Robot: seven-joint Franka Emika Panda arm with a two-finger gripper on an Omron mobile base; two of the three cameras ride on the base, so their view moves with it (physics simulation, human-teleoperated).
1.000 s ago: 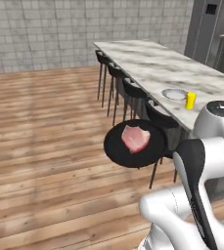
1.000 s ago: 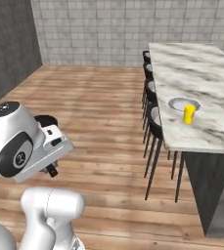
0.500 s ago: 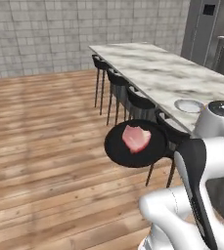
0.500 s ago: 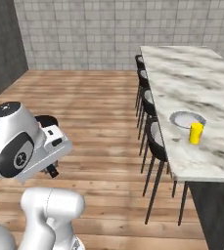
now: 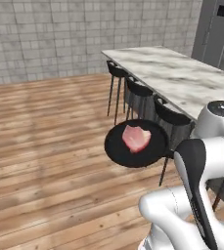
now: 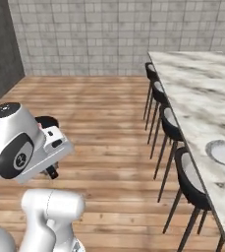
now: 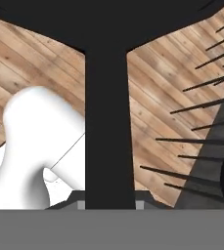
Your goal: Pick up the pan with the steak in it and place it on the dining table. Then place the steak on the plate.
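Nearest the base, the hand (image 7: 109, 205) is clamped on the thin handle of the pan (image 5: 135, 144), which it holds level in the air above the wooden floor (image 5: 45, 146). The steak (image 5: 136, 137) lies in the pan's middle. Beyond, black stools (image 5: 169, 114) line the dining desk (image 5: 182, 78), and the plate (image 6: 224, 152) sits on its marble top. So the pickup looks done; setting the pan on the desk and moving the steak to the plate remain.

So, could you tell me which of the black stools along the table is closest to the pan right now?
The stool nearest the camera in the left base view: its seat sits just right of the pan; the other two stand farther back along the table.
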